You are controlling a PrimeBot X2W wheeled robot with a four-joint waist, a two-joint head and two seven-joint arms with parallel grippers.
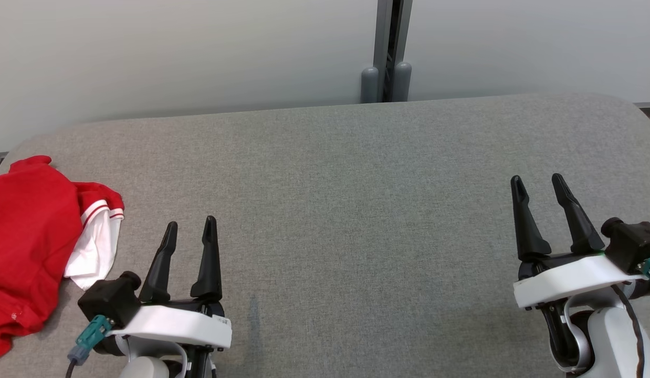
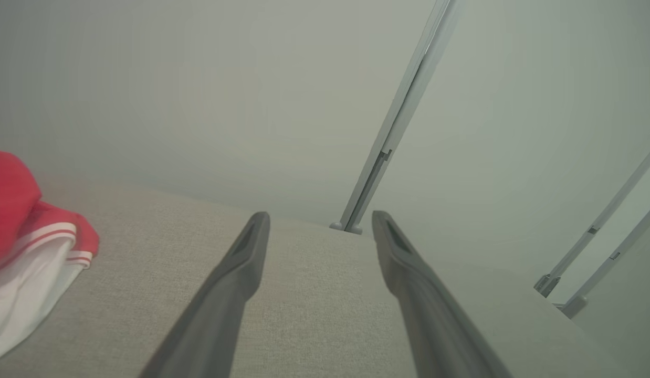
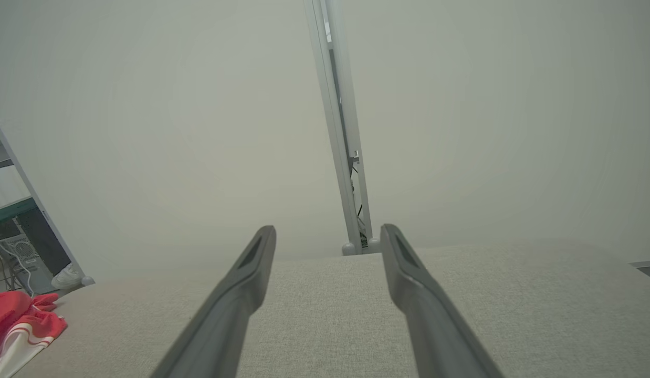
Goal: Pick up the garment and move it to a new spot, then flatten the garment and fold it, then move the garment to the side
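Garment (image 1: 25, 236) at frame's left
Our left gripper (image 1: 191, 222) sat nearer than our right gripper (image 1: 536, 178); we had both spread, empty.

The work surface is a big table (image 1: 356, 220) covered in grey woven fabric, with rounded corners along the far edge. Right behind it are plain, matte, pale grey partition panels (image 1: 173, 52), joined by a slim metal post (image 1: 387, 42) with two rounded caps (image 1: 370, 84) at its foot. The left wrist view catches two more posts (image 2: 593, 247) off to the right. In the right wrist view, a gap past the panel's left edge shows a computer tower (image 3: 23, 254) and loose cables (image 3: 0, 251) under a green-edged desk (image 3: 10, 211). Lighting's soft and even, no hard shadows.
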